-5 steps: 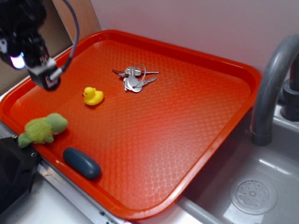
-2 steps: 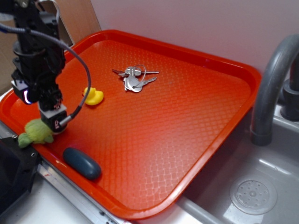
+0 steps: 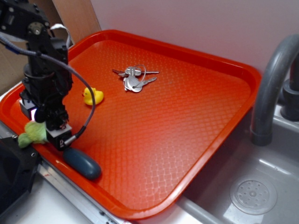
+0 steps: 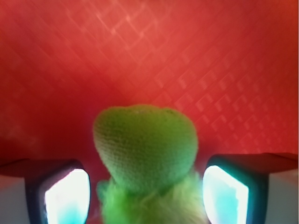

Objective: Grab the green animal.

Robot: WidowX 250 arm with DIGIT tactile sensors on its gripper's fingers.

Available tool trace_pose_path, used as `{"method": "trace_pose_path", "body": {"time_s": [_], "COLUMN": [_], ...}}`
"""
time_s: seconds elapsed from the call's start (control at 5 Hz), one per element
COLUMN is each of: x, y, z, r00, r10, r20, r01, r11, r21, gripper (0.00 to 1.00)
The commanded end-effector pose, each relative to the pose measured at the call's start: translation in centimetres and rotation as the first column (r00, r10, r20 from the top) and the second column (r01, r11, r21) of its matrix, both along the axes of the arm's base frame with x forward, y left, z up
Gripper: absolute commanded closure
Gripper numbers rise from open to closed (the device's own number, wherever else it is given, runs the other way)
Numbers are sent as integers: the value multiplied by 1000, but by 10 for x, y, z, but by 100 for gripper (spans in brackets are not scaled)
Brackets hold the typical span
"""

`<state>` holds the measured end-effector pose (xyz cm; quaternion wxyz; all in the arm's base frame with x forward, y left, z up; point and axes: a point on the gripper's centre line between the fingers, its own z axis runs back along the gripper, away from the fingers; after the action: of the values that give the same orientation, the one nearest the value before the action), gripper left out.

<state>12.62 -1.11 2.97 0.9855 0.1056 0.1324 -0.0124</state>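
The black robot gripper [image 4: 145,186] stands open, one finger [image 4: 63,193] on each side of the small fuzzy green plush turtle [image 4: 145,151], gripping nothing. The turtle lies at the near left corner of the red textured plastic tray [image 3: 187,121]. Close by sit a dark blue-grey oval object [image 3: 83,163], a yellow rubber duck [image 3: 92,96] and a bunch of metal keys [image 3: 134,78].

Your exterior view looks down at an angle over the whole red tray [image 3: 196,135] from the front. Your wrist view sits very near the tray floor, between the fingers [image 4: 63,193]; both share the green animal [image 4: 145,149].
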Motion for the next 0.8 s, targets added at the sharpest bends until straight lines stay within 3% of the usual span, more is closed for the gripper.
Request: {"method": "trace_pose_path", "body": {"time_s": [0.0, 0.2, 0.4, 0.6], "x": [-3, -2, 1, 11], "y": [7, 9, 13, 17], "z": [-15, -16, -5, 20], "r00": [999, 999, 1000, 999], "r10": [-12, 5, 20, 13], "r20": [-34, -40, -23, 33], "r01": [13, -3, -19, -14], "r11": [999, 999, 999, 1000], "r21": [30, 45, 35, 21], "gripper": [0, 64, 100, 100]}}
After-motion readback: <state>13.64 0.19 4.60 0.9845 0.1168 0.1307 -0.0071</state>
